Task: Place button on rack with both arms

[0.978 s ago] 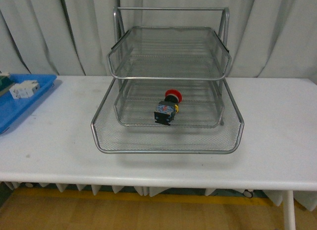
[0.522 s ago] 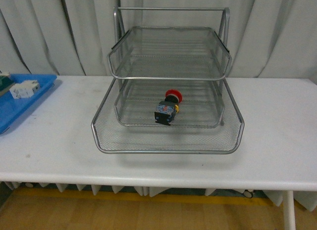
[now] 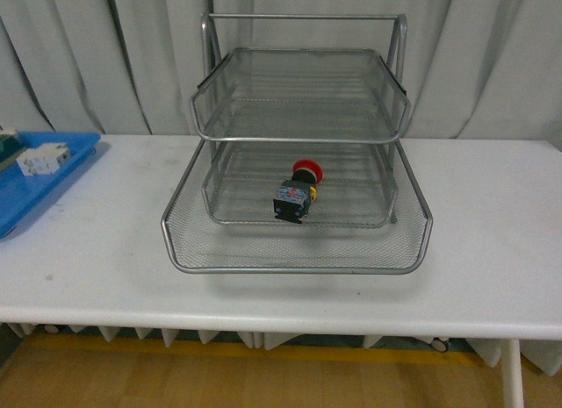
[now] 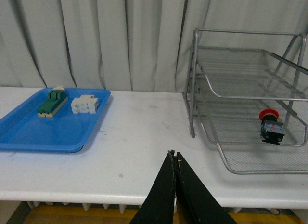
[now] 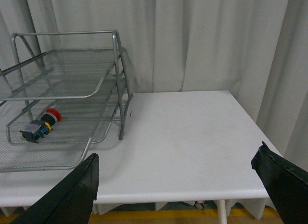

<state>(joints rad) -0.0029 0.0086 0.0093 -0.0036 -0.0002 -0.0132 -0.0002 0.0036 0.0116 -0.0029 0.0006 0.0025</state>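
Plainly, the left gripper (image 4: pixel 174 157) is pinched together on nothing and the right gripper (image 5: pixel 178 154) gapes empty, both on the near side of the rack (image 3: pixel 299 268). The button (image 3: pixel 297 194) lies on its side there, apparently on the lower tier. Best to hold both arms clear of the mesh.

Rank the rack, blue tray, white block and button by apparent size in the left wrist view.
1. rack, though the picture edge cuts it off
2. blue tray
3. white block and button: they look about alike, so unranked
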